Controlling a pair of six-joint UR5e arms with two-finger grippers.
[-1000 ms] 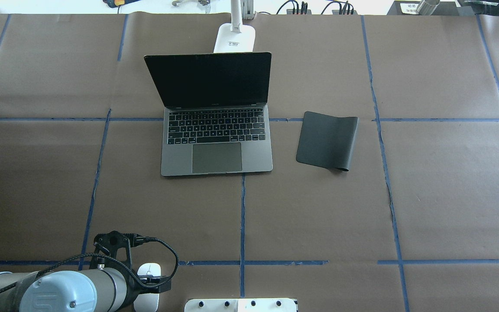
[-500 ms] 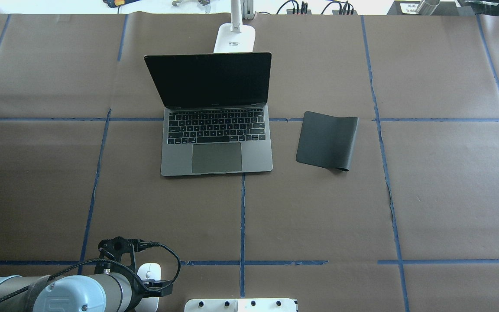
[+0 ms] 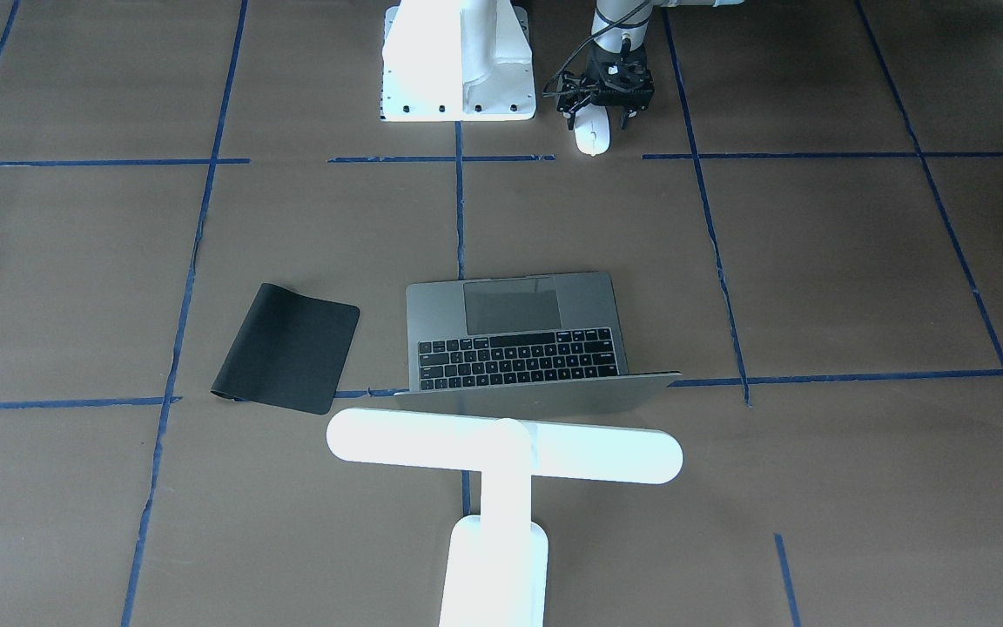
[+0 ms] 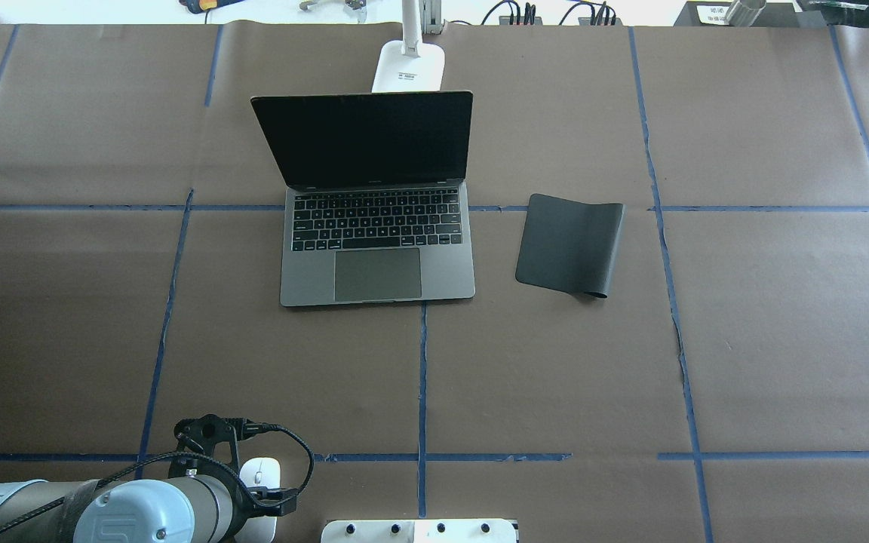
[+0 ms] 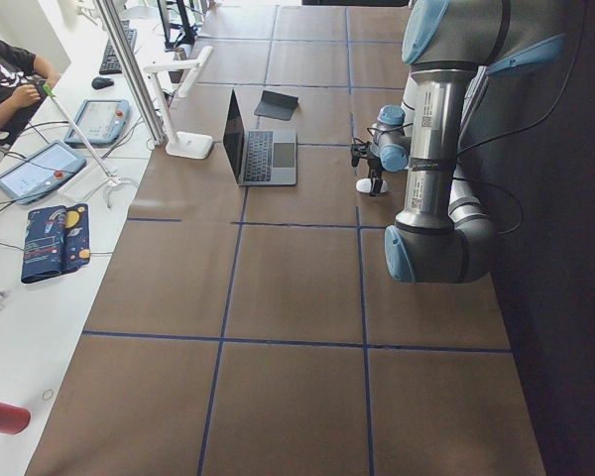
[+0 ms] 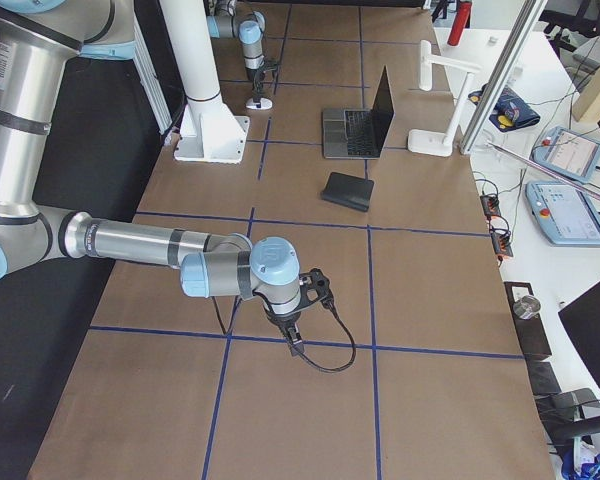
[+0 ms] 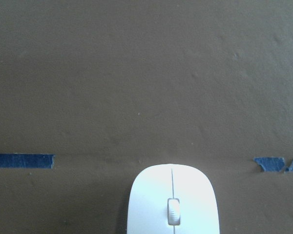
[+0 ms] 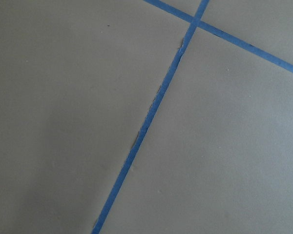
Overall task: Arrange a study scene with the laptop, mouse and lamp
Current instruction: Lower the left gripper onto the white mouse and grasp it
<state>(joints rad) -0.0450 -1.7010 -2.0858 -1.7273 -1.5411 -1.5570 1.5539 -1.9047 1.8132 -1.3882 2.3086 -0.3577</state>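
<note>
My left pincer (image 3: 602,120) has drawn slightly toward the robot's edge since a second ago. It sits over the rear of the mouse (image 3: 593,138), which lies unmoved near the white mount (image 3: 458,61). The left pincer is open; I cannot tell the right pincer's grip. Brown-papered table (image 4: 781,339) with blue tape grid: open laptop (image 4: 378,264) at centre, lamp (image 3: 501,457) behind it, black mat (image 4: 572,243) beside it. Right pincer (image 6: 296,345) is raised over bare paper.

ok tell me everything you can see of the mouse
The mouse is small, white, glossy and oval, with a thin centre line and a small scroll wheel. It lies flat on the brown paper beside a blue tape line, near the white mount. The left end effector hangs over its rear; contact cannot be told.
</note>
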